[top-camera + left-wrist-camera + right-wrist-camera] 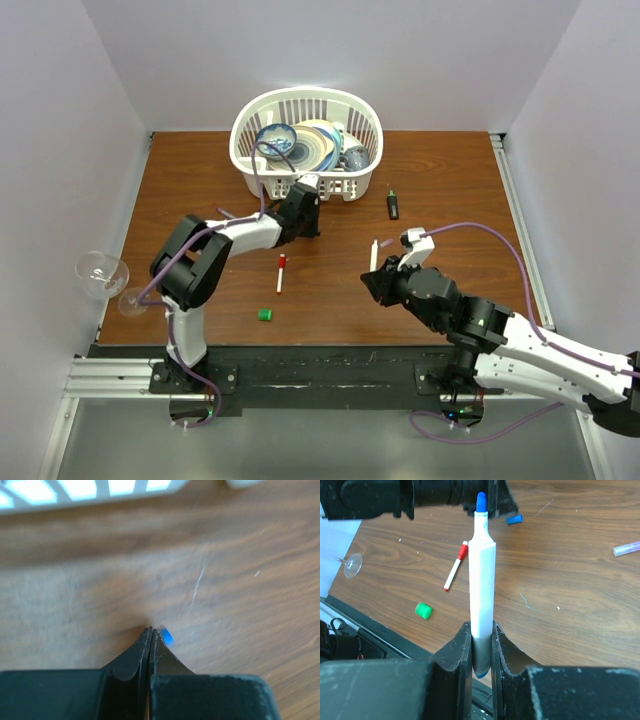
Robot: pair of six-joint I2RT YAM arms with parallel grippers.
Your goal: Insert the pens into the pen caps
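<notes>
right gripper (pixel 481 630) pinches the white pen (pixel 482 575) at its lower end, barrel standing upright between the fingers, blue tip bare at the top. over by the white basket (pixel 243 150), the left gripper (pixel 151 630) is low over the wood table (pixel 240 580) with its jaws pressed together and nothing between them, as far as the wrist view shows. the blue cap (pixel 167 637) lies on the table just beside the fingertips, not held. so the blue pair is the step in hand: pen up and ready, cap not yet picked. by my read the next move falls to the left arm: spread the jaws, settle them around that tiny cap, pinch it with its open mouth facing out, then carry it across to meet the blue tip squarely. it is small and could skid off the wood. elsewhere, 1 pen with a red cap (pixel 281 272) lies mid-table, seemingly done. the green cap (pixel 265 314) sits near it, well apart from the black marker (pixel 393 204) lying right of the basket, so that pair waits
</notes>
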